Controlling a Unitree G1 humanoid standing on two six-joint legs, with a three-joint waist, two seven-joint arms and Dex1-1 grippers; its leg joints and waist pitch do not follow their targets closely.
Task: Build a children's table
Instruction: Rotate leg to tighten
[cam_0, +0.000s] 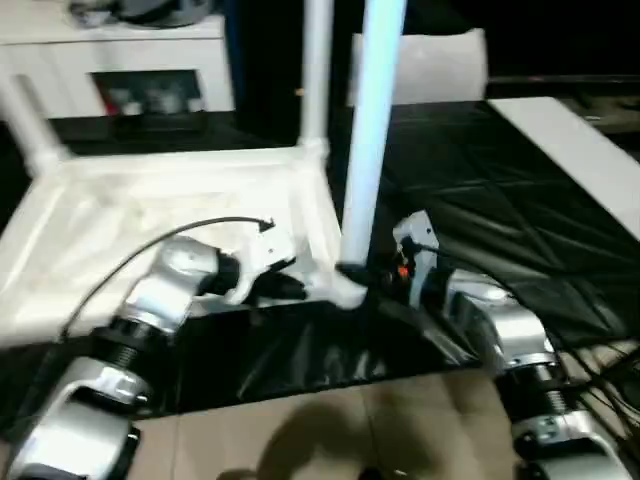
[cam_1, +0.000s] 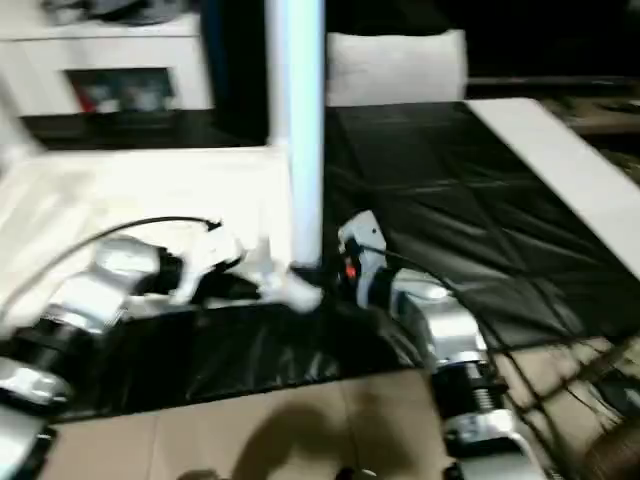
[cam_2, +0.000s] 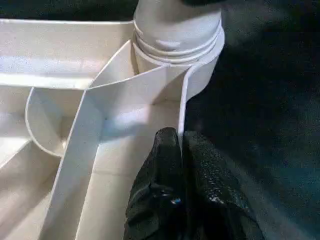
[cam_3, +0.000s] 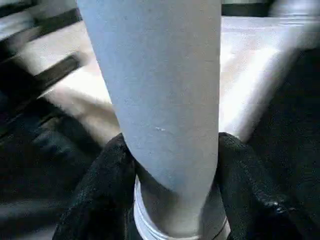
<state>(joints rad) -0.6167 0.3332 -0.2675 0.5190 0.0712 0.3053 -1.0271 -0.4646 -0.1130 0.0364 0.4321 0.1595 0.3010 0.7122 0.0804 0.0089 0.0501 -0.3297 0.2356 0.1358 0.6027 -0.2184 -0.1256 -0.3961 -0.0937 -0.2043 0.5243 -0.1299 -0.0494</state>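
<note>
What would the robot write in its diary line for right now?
right hand: shut on leg at near corner socket | left hand: shut on tabletop rim | tabletop upside down

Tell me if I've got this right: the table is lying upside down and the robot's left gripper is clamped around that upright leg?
Not quite: the right gripper clamps the upright leg, as the right wrist view shows. The left gripper pinches the table rim.
</note>
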